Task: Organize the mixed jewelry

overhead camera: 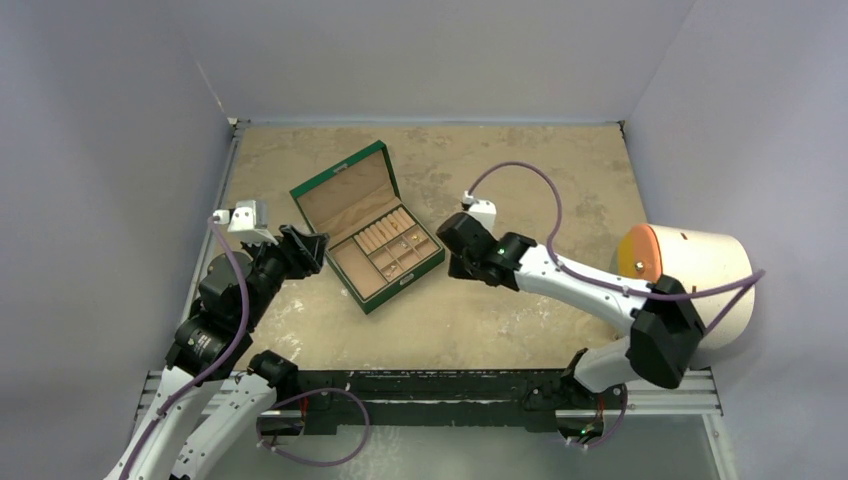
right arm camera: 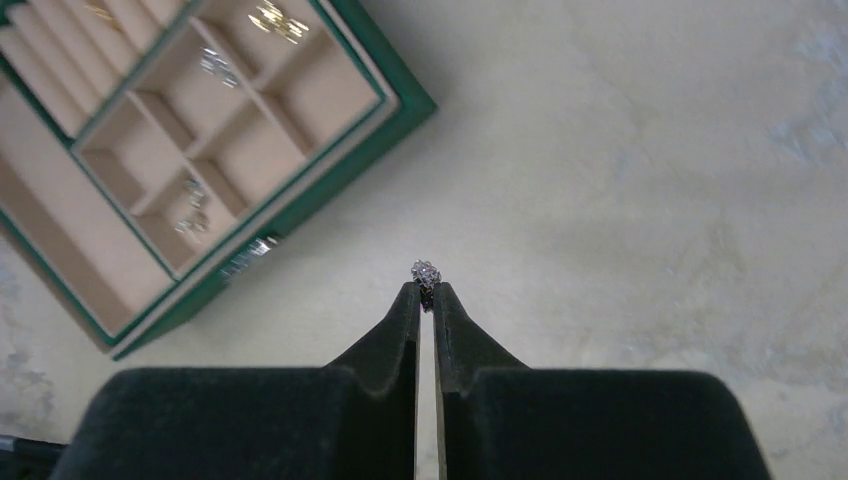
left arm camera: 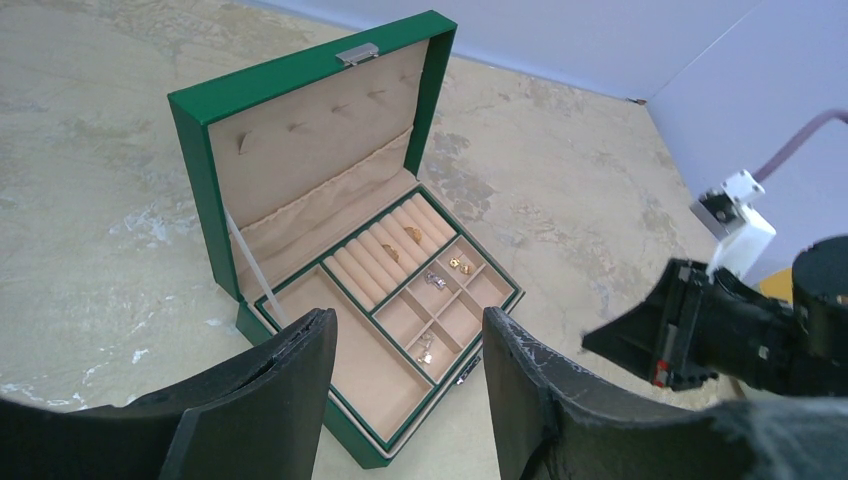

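A small silver stud (right arm camera: 426,271) with a sparkling head is pinched at the very tips of the right fingers (right arm camera: 411,303), which are clenched on it. It is over the bare desk (right arm camera: 650,200), near the clasp side of the open green box (right arm camera: 398,104); it does not touch the desk. The other jewelry lies inside the box: gold rings (left arm camera: 411,233) on the ring rolls, gold studs (left arm camera: 459,266) and a silver piece (left arm camera: 435,281) in small compartments, and one more silver piece (left arm camera: 425,350) in a compartment nearer the front. The left fingers (left arm camera: 300,365) are released, partly open, grasping nothing, beside the box.
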### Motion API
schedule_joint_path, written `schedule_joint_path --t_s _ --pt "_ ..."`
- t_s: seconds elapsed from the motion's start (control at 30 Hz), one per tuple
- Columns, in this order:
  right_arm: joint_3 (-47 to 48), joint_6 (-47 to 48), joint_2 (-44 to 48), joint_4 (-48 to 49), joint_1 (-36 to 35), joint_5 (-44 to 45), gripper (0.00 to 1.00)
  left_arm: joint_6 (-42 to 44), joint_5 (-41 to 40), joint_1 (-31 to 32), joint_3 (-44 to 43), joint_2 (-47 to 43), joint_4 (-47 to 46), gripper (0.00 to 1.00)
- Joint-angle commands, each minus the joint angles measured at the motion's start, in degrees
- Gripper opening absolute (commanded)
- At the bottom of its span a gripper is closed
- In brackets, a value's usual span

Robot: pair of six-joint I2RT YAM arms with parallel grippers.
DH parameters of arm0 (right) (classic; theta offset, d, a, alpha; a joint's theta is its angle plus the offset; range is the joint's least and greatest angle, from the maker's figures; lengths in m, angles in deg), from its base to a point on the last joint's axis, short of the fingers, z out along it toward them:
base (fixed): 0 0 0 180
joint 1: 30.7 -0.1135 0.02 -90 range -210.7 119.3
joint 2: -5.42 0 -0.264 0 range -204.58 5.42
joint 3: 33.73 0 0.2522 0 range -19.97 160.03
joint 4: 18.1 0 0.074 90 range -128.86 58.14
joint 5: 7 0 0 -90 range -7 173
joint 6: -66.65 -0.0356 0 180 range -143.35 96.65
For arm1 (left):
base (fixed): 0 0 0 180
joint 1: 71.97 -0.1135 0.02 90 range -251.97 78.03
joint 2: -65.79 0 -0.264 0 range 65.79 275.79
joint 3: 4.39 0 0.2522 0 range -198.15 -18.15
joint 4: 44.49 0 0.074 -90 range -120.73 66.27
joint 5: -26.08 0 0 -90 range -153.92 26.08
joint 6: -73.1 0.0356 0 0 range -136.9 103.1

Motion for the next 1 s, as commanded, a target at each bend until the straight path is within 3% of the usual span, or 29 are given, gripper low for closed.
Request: schedule_joint_path --t_s 0.0,0.4,0.97 --pt "8.9 6.5 -5.5 6.6 0.3 -0.7 0.03 0.8 -0.1 -0.5 -0.3 -0.4 -1.6 0.55" --pt "23.8 11.7 -22.3 10.7 0.9 -6.7 0.0 0.8 -0.7 -0.5 -0.4 -0.7 -1.5 0.55" --pt "27.8 12.1 -30.5 14.0 1.4 -13.1 0.01 0.8 -0.9 -0.6 -0.4 0.0 -1.5 0.55"
